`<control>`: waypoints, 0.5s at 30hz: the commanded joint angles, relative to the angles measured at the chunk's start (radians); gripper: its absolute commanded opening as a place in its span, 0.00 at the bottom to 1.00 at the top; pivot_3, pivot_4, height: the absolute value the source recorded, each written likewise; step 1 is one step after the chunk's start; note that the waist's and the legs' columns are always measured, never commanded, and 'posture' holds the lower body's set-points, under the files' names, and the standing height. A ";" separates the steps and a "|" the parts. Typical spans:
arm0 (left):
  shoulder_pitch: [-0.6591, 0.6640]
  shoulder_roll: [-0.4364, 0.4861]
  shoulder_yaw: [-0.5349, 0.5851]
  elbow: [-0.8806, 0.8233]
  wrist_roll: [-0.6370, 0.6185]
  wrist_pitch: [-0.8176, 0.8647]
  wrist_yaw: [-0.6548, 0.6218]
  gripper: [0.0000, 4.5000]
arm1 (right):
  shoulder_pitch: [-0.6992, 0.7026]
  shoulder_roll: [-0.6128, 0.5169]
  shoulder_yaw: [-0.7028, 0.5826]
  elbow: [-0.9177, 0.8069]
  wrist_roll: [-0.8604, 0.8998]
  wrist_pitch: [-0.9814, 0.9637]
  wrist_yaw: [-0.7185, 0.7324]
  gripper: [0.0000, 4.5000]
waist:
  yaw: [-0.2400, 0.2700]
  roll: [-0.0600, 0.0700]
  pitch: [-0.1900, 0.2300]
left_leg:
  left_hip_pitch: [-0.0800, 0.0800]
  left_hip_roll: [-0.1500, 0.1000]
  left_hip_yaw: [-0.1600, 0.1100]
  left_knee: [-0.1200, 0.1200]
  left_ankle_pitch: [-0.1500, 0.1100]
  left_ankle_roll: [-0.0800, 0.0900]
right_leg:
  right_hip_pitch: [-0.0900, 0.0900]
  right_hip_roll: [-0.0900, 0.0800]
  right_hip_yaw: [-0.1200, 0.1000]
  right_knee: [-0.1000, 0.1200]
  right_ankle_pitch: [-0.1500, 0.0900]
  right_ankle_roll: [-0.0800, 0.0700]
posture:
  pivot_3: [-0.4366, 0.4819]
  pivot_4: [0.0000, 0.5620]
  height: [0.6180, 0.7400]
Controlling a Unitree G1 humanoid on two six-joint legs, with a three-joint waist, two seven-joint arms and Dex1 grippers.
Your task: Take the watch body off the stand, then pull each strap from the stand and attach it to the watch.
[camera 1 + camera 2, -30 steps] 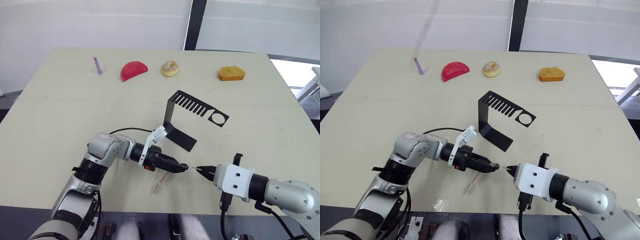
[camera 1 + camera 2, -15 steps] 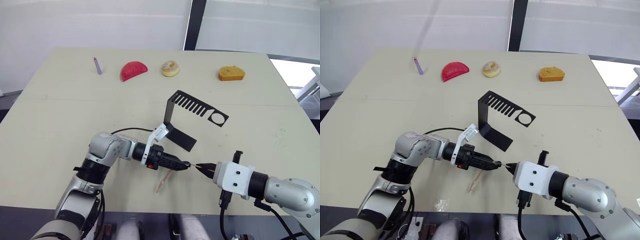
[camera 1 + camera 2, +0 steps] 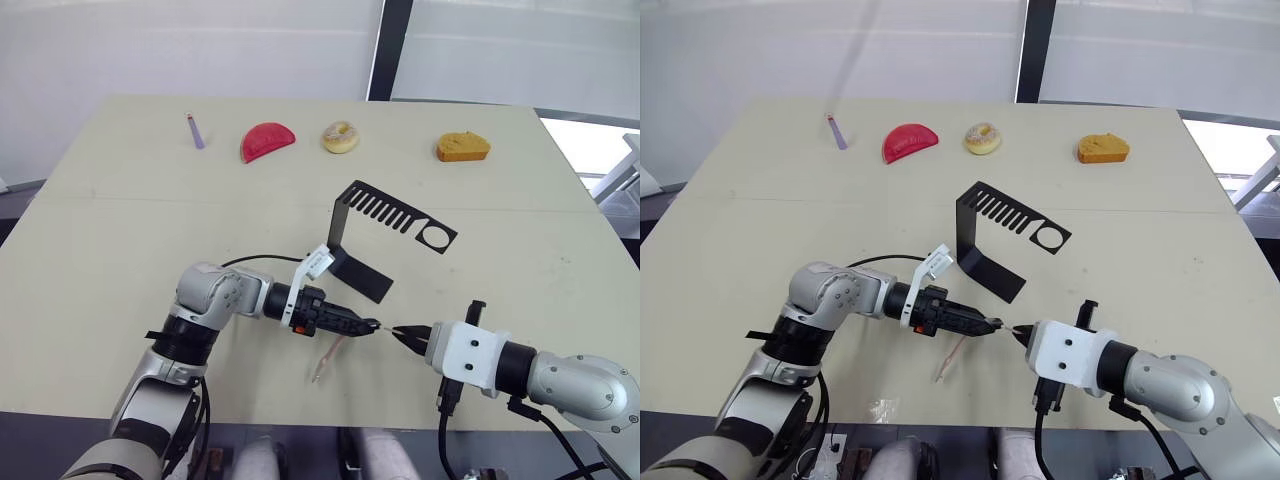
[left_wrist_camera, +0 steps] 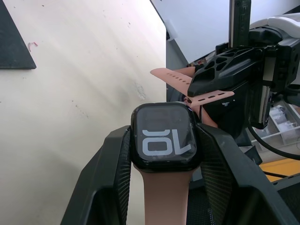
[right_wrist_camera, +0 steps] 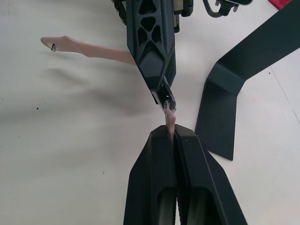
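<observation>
The watch (image 4: pixel 165 136) is clamped between the left gripper's (image 3: pixel 368 326) fingers, one strap (image 3: pixel 328 358) already hanging from it. The second strap (image 5: pixel 169 121) is pinched in the right gripper (image 5: pixel 172 136), lengthwise toward the watch's free edge, directly ahead and apparently touching. The stand (image 3: pixel 385 232) is empty.

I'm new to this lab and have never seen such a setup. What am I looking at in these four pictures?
A two-armed robot works at a beige table. The two wide pictures come from its head, the close ones from cameras on its wrists. The left gripper clamps the watch body, with one pink strap already hanging from it. The right gripper pinches the second strap, held up against the watch. The black stand sits behind, bare. Along the far edge lie a purple stick, a red slice, a doughnut and an orange piece.
</observation>
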 commanded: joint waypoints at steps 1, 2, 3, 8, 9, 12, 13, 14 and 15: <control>-0.026 -0.010 0.023 -0.011 -0.031 -0.007 -0.003 0.36 | -0.018 0.000 -0.006 -0.087 0.014 0.004 0.014 0.00 | 0.000 0.000 0.000 | 0.000 0.000 0.000 0.000 0.000 0.000 | 0.000 0.000 0.000 0.000 0.000 0.000 | 0.48 0.27 0.98; -0.026 -0.011 0.023 -0.010 -0.031 -0.007 -0.002 0.36 | -0.026 0.001 -0.005 -0.087 0.017 0.007 0.014 0.00 | 0.000 0.000 0.000 | 0.000 0.000 0.000 0.000 0.000 0.000 | 0.000 0.000 0.000 0.000 0.000 0.000 | 0.48 0.27 0.98; -0.026 -0.011 0.023 -0.010 -0.031 -0.007 -0.002 0.36 | -0.032 0.002 -0.004 -0.087 0.019 0.009 0.013 0.00 | -0.001 0.000 0.000 | 0.000 0.000 0.000 0.000 0.000 0.000 | 0.000 0.000 0.000 0.000 0.000 0.000 | 0.48 0.27 0.98; -0.027 -0.013 0.023 -0.011 -0.032 -0.005 -0.003 0.36 | -0.043 0.006 0.005 -0.087 0.021 0.019 0.009 0.00 | 0.000 0.000 0.000 | 0.000 0.000 0.000 0.000 0.000 0.000 | 0.000 0.000 0.000 0.000 0.000 0.000 | 0.48 0.27 0.98; -0.028 -0.013 0.023 -0.011 -0.032 -0.004 -0.004 0.36 | -0.042 0.007 0.006 -0.087 0.018 0.020 0.010 0.00 | 0.000 0.000 0.000 | 0.000 0.000 0.000 0.000 0.000 0.000 | 0.000 0.000 0.000 0.000 0.000 0.000 | 0.48 0.27 0.98; -0.029 -0.014 0.024 -0.011 -0.034 -0.004 -0.005 0.36 | -0.034 0.006 0.008 -0.087 0.012 0.022 0.013 0.00 | 0.000 0.000 0.000 | 0.000 0.000 0.000 0.000 0.000 0.000 | 0.000 0.000 0.000 0.000 0.000 0.000 | 0.48 0.27 0.98; -0.028 -0.013 0.023 -0.011 -0.032 -0.008 -0.005 0.36 | -0.027 0.005 0.007 -0.087 0.008 0.020 0.015 0.00 | 0.000 0.000 0.000 | 0.000 0.000 0.000 0.000 0.000 0.000 | 0.000 0.000 0.000 0.000 0.000 0.000 | 0.48 0.27 0.98; -0.028 -0.013 0.021 -0.013 -0.029 -0.015 -0.006 0.36 | -0.022 0.004 0.007 -0.087 0.006 0.019 0.016 0.00 | 0.000 0.000 0.000 | 0.000 0.000 0.000 0.000 0.000 0.000 | 0.000 0.000 0.000 0.000 0.000 0.000 | 0.48 0.27 0.98; -0.028 -0.013 0.021 -0.013 -0.029 -0.017 -0.006 0.36 | -0.020 0.004 0.006 -0.087 0.004 0.018 0.017 0.00 | 0.000 0.000 0.000 | 0.000 0.000 0.000 0.000 0.000 0.000 | 0.000 0.000 0.000 0.000 0.000 0.000 | 0.48 0.27 0.98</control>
